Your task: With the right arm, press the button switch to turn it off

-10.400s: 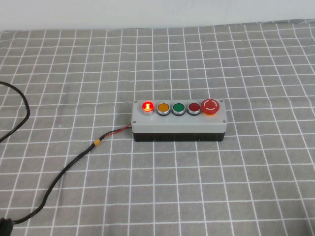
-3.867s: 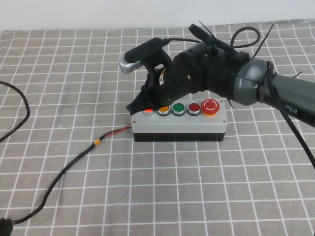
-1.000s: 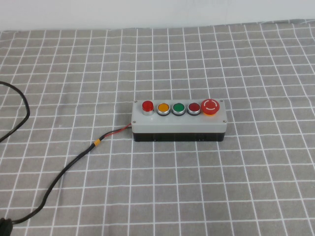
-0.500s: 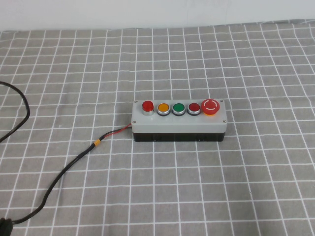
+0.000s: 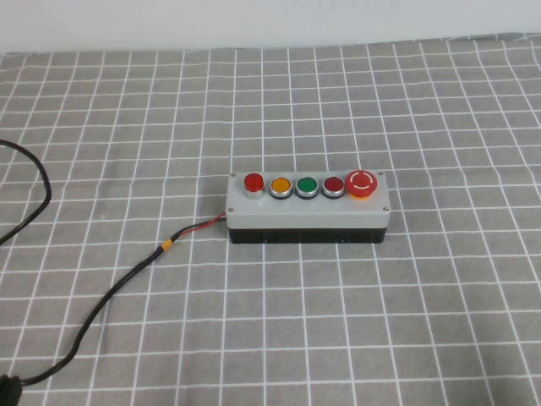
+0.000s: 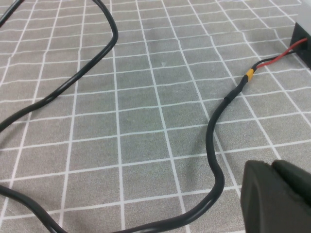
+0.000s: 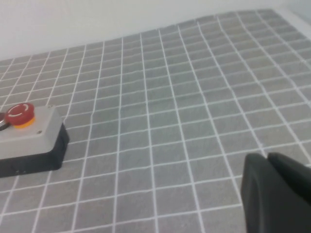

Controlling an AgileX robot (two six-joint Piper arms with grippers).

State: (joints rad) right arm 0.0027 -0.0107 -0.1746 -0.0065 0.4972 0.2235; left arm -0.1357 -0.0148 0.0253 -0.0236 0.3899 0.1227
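The grey five-button box lies mid-table in the high view. The button switch, small, round and bright red with a silver collar, sits at its left end and is not glowing. No arm shows in the high view. My right gripper shows only in the right wrist view, shut and empty, hovering over the cloth well to the right of the box's end. My left gripper is shut and empty, hovering above the black cable to the left of the box.
Beside the switch are orange, green and dark red buttons, then the big red mushroom button, which also shows in the right wrist view. The black cable runs from the box's left end to the front left. A grey checked cloth covers the table.
The switch glowed 10.4 s ago. The right arm was over it 3.9 s ago. The arm has since left the high view and the switch is unlit. Nothing on the table moved in the last second.
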